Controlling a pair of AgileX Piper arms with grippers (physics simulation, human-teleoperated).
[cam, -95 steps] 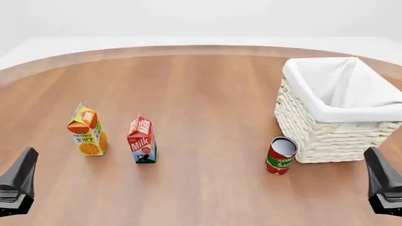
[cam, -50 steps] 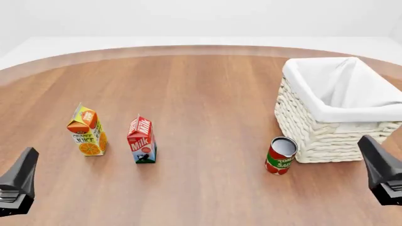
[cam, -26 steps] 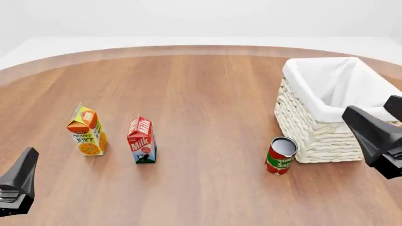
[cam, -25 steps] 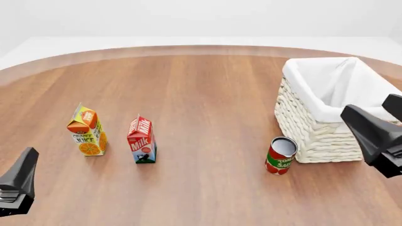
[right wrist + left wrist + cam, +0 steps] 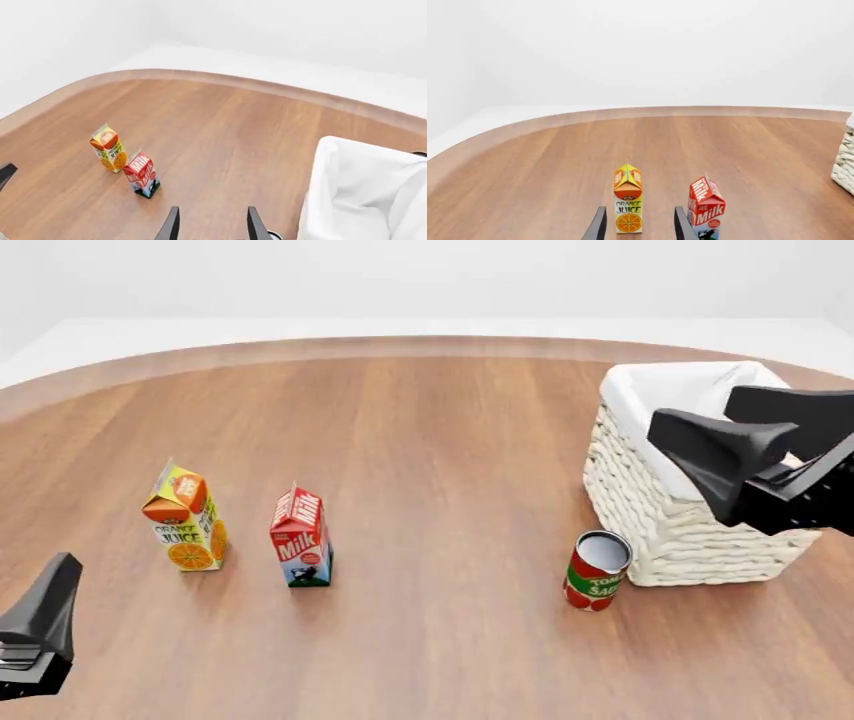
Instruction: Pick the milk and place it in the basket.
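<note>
The milk (image 5: 300, 538), a small red carton, stands upright at the left middle of the table. It also shows in the left wrist view (image 5: 706, 207) and the right wrist view (image 5: 141, 175). The basket (image 5: 667, 530), wicker with white cloth lining, stands at the right; its cloth fills a corner of the right wrist view (image 5: 360, 185). My left gripper (image 5: 54, 590) is open and empty, low at the near left, well short of the milk. My right gripper (image 5: 694, 408) is open and empty, raised in front of the basket, pointing left towards the cartons.
An orange juice carton (image 5: 182, 518) stands just left of the milk, and shows between my left fingers in the left wrist view (image 5: 628, 200). A tomato sauce can (image 5: 597, 568) stands against the basket's near left corner. The table's curved far edge (image 5: 400, 343) runs behind.
</note>
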